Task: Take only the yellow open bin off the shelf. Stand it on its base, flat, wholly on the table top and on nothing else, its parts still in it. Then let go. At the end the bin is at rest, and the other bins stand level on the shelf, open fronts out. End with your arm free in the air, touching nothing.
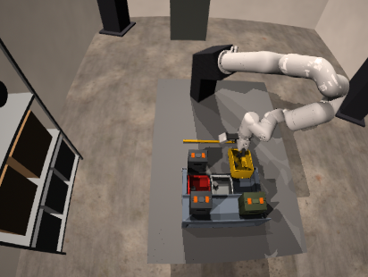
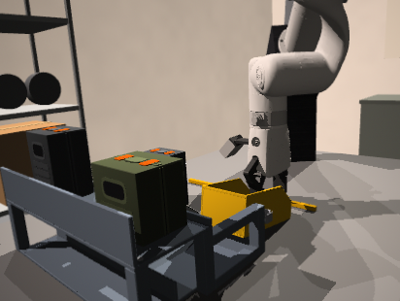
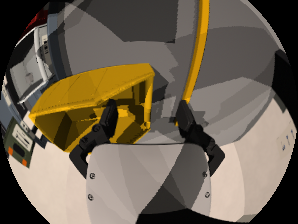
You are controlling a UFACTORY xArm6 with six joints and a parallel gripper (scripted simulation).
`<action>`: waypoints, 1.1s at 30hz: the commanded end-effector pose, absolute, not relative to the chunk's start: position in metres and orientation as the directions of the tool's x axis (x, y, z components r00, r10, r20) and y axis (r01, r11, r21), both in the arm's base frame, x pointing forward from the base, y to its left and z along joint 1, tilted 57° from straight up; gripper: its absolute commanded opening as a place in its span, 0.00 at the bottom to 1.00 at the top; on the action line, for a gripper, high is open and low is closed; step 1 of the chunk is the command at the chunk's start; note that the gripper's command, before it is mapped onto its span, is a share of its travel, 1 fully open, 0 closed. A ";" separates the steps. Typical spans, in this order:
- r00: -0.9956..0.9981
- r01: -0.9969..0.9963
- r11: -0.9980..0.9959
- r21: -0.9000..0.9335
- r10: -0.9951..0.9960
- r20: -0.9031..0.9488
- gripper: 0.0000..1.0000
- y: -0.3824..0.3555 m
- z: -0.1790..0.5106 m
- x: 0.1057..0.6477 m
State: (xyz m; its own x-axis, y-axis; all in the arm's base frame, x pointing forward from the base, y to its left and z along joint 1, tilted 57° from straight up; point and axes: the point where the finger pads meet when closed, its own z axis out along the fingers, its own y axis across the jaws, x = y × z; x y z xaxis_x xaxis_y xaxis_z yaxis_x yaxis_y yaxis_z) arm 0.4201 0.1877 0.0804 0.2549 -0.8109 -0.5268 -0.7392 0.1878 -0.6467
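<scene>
The yellow open bin is off its shelf place, close beside the shelf's edge. It looks roughly upright; whether its base rests wholly flat on the table top cannot be told. No loose parts show inside it. My gripper is open and empty at the bin's rim, one finger over the bin's inside and one outside, with the wall between them, not gripped. The red bin and the white bin stand on the shelf, seemingly level.
A yellow strip lies on the table beyond the bin. A green case and a dark case stand on the shelf; another dark case is at its far left corner.
</scene>
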 end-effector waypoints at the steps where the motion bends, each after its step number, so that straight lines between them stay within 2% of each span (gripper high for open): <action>1: 0.255 -0.739 0.188 -0.647 -0.811 -0.527 1.00 0.187 0.081 0.420; 21: 0.255 -0.739 0.188 -0.647 -0.811 -0.527 1.00 0.187 0.081 0.420; 26: 0.254 -0.739 0.188 -0.647 -0.811 -0.527 1.00 0.157 0.111 0.386; 33: 0.254 -0.739 0.188 -0.647 -0.811 -0.527 1.00 0.157 0.111 0.386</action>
State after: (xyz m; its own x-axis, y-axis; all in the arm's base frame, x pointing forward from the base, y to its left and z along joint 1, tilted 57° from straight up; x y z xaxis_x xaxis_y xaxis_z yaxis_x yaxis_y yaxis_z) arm 0.3899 0.1599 0.1069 0.2544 -0.8122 -0.5250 -0.7370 0.1887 -0.6490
